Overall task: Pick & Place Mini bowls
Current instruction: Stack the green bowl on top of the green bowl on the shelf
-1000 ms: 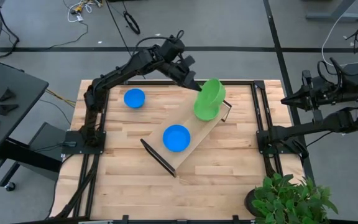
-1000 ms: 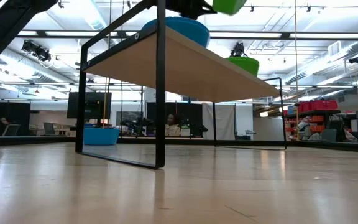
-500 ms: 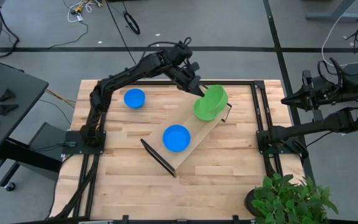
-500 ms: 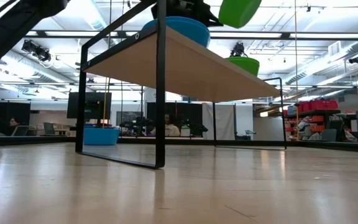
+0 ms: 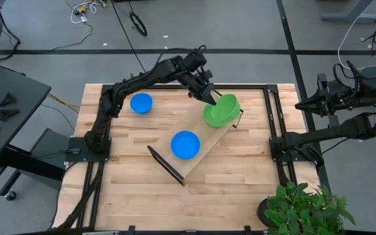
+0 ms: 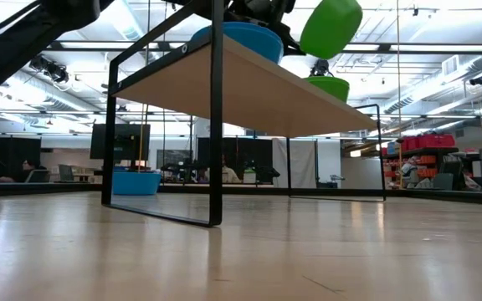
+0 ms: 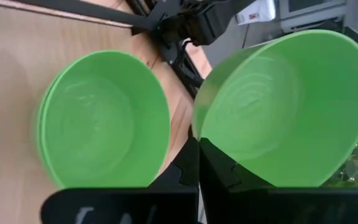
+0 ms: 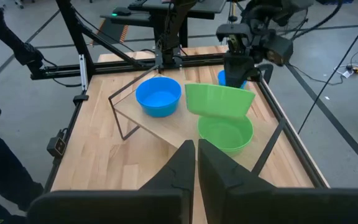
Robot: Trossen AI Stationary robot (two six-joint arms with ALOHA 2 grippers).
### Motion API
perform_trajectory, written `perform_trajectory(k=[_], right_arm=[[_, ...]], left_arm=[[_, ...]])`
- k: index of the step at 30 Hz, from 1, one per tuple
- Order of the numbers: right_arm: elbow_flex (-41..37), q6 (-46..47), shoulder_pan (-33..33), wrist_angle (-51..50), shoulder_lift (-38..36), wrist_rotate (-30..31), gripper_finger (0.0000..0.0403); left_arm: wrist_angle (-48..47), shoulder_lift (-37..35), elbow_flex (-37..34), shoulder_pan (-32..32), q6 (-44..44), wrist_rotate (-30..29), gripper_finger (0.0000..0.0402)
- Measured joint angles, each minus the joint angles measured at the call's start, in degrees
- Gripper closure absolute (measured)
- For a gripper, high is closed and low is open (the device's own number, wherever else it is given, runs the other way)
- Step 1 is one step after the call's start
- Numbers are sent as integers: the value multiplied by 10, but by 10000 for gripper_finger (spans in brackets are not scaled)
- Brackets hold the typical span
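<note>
Looking down from the high view, the left gripper (image 5: 211, 98) reaches toward two o'clock on the counter (image 5: 129, 170), its fingers clamped on the rim of a tilted green bowl (image 5: 222, 108) just above the far end of the raised wooden tray (image 5: 204, 145). A blue bowl (image 5: 185, 144) sits mid-tray, and another blue bowl (image 5: 141, 103) rests on the counter at ten o'clock. The right arm waits off the counter at three o'clock; whether its fingers are apart or together cannot be told here.

In the low view, the held green bowl (image 6: 331, 28) hangs tilted at one o'clock above the tray (image 6: 249, 92), apart from the green bowl (image 6: 329, 87) seated on it.

The left wrist view shows the held green bowl (image 7: 284, 109) pinched at its rim, beside the seated green bowl (image 7: 101, 118).

The right wrist view shows the right gripper (image 8: 196, 152) with fingers slightly apart, empty, and the held bowl (image 8: 219, 100) directly over the seated one (image 8: 225, 134).
</note>
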Motion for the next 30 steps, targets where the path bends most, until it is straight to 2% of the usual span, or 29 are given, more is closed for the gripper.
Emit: perform_trajectory(k=[13, 23, 30], right_arm=[[0, 0, 0, 0, 0, 0, 380], [0, 0, 0, 0, 0, 0, 380], [0, 0, 0, 0, 0, 0, 380]], left_arm=[[-25, 5, 0, 11, -15, 4, 402], [-119, 4, 62, 34, 5, -15, 402], [-194, 4, 62, 38, 32, -46, 402]])
